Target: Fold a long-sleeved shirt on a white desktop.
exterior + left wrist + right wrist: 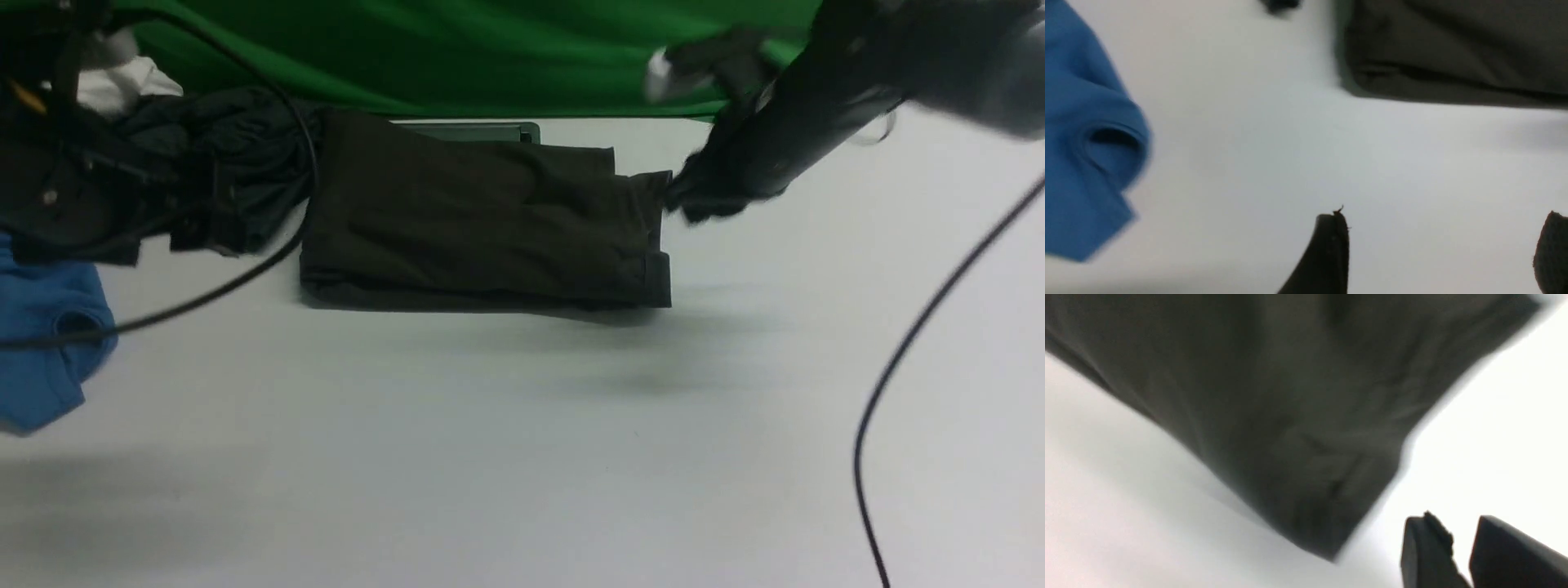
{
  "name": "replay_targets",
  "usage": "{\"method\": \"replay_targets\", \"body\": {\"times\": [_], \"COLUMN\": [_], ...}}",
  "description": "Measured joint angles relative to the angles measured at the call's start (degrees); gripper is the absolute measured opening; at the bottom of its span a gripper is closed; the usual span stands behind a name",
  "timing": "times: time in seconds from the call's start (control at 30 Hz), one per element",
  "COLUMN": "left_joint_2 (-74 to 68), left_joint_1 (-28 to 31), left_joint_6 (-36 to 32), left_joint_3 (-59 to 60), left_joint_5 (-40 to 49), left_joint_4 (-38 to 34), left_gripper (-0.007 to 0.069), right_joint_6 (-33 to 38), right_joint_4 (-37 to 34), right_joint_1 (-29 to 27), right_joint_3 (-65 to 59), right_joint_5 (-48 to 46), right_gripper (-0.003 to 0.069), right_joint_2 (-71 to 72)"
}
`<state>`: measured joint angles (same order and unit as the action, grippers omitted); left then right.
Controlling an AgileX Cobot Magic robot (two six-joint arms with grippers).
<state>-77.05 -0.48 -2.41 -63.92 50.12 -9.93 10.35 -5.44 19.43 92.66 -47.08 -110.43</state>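
Observation:
The long-sleeved shirt (482,220) lies folded into a dark olive-brown rectangle on the white desktop (522,449), toward the back middle. My right gripper (694,200), blurred, hovers just off the shirt's right edge. In the right wrist view its fingertips (1455,520) stand a little apart over bare table, with nothing between them, beside a corner of the shirt (1274,396). My left gripper (1443,216) is wide open over bare desktop, apart from the shirt's near left corner (1453,49).
A blue garment (45,343) (1081,134) lies at the left edge. A dark teal-grey garment (220,171) is bunched left of the shirt. Black cables (204,294) (898,367) cross the table on both sides. A green backdrop (490,49) hangs behind.

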Motion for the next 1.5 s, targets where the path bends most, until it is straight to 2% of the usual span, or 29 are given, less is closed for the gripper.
{"method": "replay_targets", "body": {"times": [0.13,0.23,0.37,0.47,0.57,0.73,0.87,0.97,1.33,1.5], "left_joint_2": [3.3,4.3,7.1,11.3,17.2,28.7,40.1,48.7,64.9,65.7], "left_joint_1": [0.0,-0.1,-0.1,-0.1,-0.1,-0.1,-0.1,-0.1,-0.1,-0.1], "left_joint_6": [-18.0,-25.9,-28.4,-26.1,-23.0,-20.8,-19.3,-18.3,-18.4,-18.5], "left_joint_3": [4.9,5.3,5.4,5.5,7.2,13.3,19.2,21.4,21.9,21.9], "left_joint_5": [-2.0,1.5,6.5,9.0,9.6,10.8,14.0,16.6,16.7,16.7], "left_joint_4": [-22.5,-31.8,-33.4,-28.9,-23.9,-16.6,-11.9,-10.3,-10.5,-10.5], "left_gripper": [0.0521,0.0429,0.0261,0.0126,0.0037,0.0016,0.0017,0.0017,0.0017,0.0017], "right_joint_6": [-2.9,-3.3,-3.6,-3.7,-4.3,-5.5,-5.3,-5.3,-6.9,-6.9], "right_joint_4": [2.6,2.8,2.8,2.8,2.8,2.6,2.6,2.6,2.6,2.6], "right_joint_1": [-0.1,0.0,0.0,0.0,0.0,0.0,0.2,1.8,3.5,3.5], "right_joint_3": [-4.4,-8.9,-18.9,-28.7,-39.0,-52.2,-58.4,-61.2,-61.8,-61.8], "right_joint_5": [1.0,3.4,7.3,9.8,11.7,12.2,14.4,16.5,20.1,20.3], "right_gripper": [0.0171,0.0174,0.0176,0.0176,0.0176,0.0167,0.0048,0.0019,0.0028,0.0039], "right_joint_2": [17.2,27.9,42.4,51.8,60.8,77.7,89.7,94.0,94.6,94.6]}}
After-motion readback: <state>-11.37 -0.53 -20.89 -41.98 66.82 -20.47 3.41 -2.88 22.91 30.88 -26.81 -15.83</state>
